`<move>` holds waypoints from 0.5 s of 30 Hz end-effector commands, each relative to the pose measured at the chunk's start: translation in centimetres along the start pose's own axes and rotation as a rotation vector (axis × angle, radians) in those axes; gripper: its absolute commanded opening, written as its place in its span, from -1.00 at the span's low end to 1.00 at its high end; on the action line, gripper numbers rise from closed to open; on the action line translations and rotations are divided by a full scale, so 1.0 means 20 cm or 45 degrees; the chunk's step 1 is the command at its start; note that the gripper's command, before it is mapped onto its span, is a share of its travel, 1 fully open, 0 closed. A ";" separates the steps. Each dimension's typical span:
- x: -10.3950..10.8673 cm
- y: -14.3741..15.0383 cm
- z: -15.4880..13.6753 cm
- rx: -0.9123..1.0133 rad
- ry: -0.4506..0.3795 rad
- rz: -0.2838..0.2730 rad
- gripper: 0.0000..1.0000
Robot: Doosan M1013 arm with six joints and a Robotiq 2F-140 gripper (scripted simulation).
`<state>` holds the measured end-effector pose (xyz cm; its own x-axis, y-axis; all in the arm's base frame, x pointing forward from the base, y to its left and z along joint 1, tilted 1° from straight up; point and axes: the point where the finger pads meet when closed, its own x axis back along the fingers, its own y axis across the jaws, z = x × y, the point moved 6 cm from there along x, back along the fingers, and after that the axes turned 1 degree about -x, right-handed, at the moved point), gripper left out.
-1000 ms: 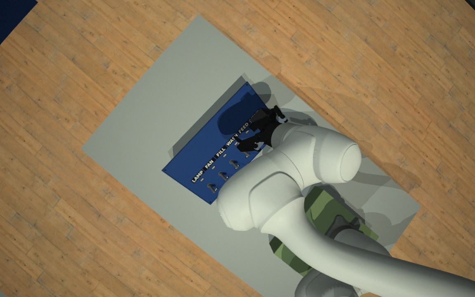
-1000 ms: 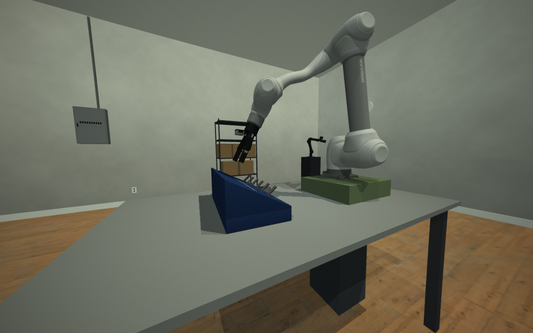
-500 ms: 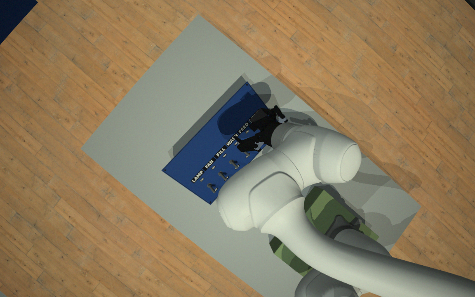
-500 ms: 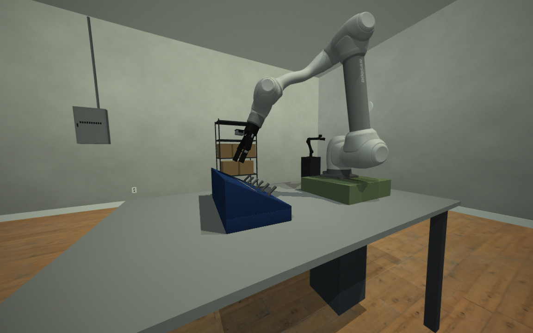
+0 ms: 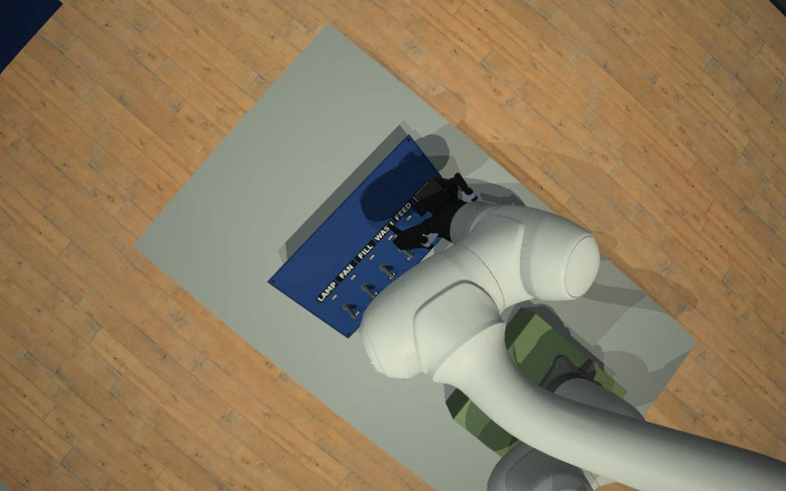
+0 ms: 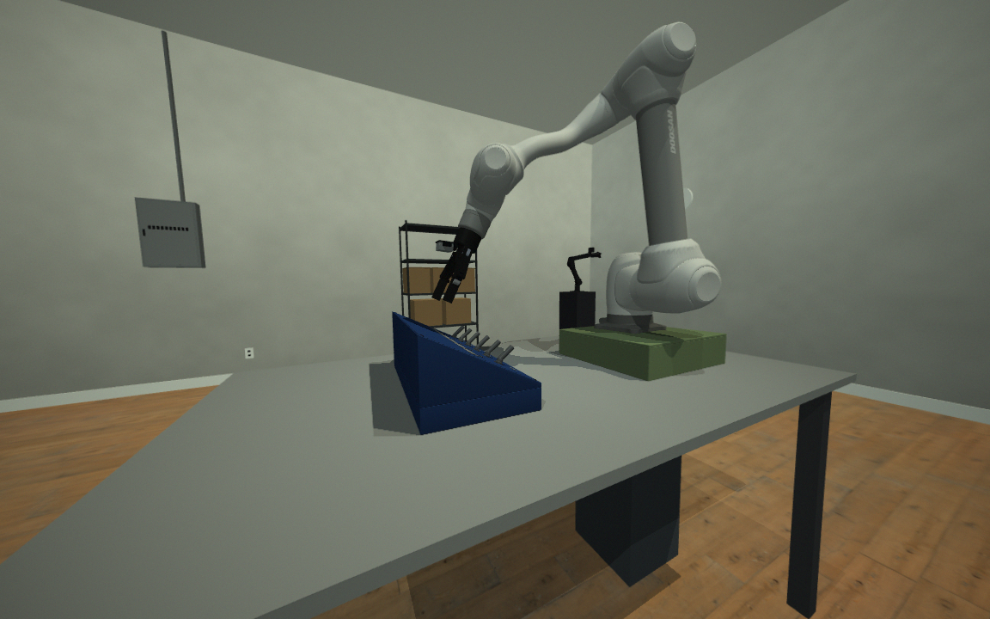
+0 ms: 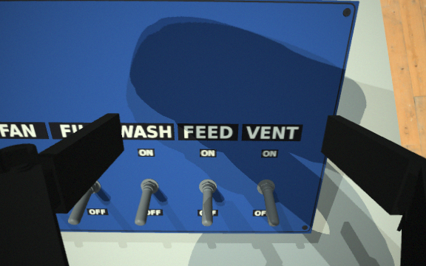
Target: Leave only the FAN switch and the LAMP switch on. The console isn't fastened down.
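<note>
The blue wedge console (image 5: 334, 250) (image 6: 460, 381) (image 7: 69, 66) stands on the grey table (image 5: 249, 183) (image 6: 253, 462). Its sloped face carries a row of labels: LAMP, FAN, FILL, WASH, FEED, VENT. In the wrist view the FILL lever (image 7: 81, 205), WASH lever (image 7: 144, 203), FEED lever (image 7: 207, 203) and VENT lever (image 7: 270, 203) all point down at OFF. The LAMP lever (image 5: 351, 310) and FAN lever (image 5: 369, 290) show only in the overhead and exterior views, leaning away from their labels. My gripper (image 5: 423, 210) (image 6: 446, 291) (image 7: 223, 133) is open and empty, hanging above the WASH-to-VENT end without touching.
The arm's green base block (image 5: 530, 341) (image 6: 641, 350) sits on the table behind the console. The table edge and wood floor (image 7: 420, 55) lie just past the VENT end. A shelf rack with boxes (image 6: 421, 284) stands at the far wall.
</note>
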<state>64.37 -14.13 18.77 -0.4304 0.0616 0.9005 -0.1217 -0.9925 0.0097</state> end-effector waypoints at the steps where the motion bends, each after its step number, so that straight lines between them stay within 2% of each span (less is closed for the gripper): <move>1: 0.00 0.02 0.00 0.000 0.002 0.000 1.00; 15: 0.00 0.23 0.01 0.000 0.002 0.000 1.00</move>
<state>63.94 -18.12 18.84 -0.4301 0.0627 0.9006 -0.1226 -0.9924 0.0106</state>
